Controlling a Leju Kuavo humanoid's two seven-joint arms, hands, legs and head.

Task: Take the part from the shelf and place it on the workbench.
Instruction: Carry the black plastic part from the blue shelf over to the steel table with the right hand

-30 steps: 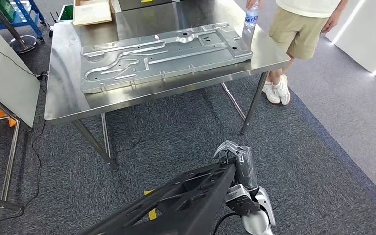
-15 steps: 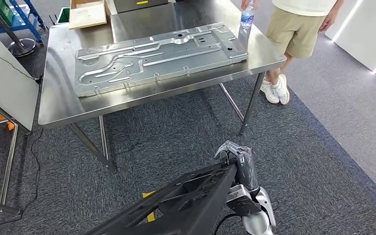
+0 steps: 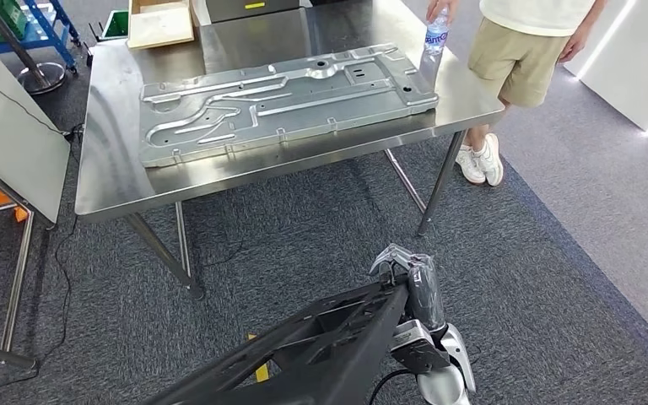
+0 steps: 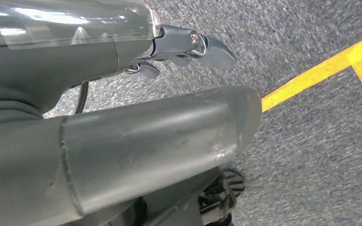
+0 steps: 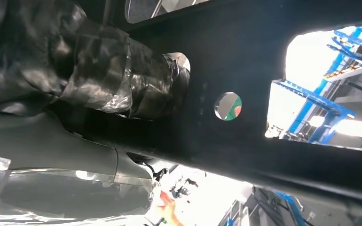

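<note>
I see the black part low in my head view, at about 6 o'clock, carried over the grey carpet and well short of the table. My right robot hand grasps the part's right end, fingers wrapped over its edge; the right wrist view shows those taped fingers pressed against the dark frame beside a round hole. The left robot hand appears in its wrist view above the carpet and a yellow floor line; it is not grasping anything.

The steel table stands at 12 o'clock. On it lies a large stamped metal panel, with a cardboard box at the far edge around 11 o'clock. At 1 o'clock a person in tan shorts stands by the table's far right corner, a hand on a water bottle that stands on the table.
</note>
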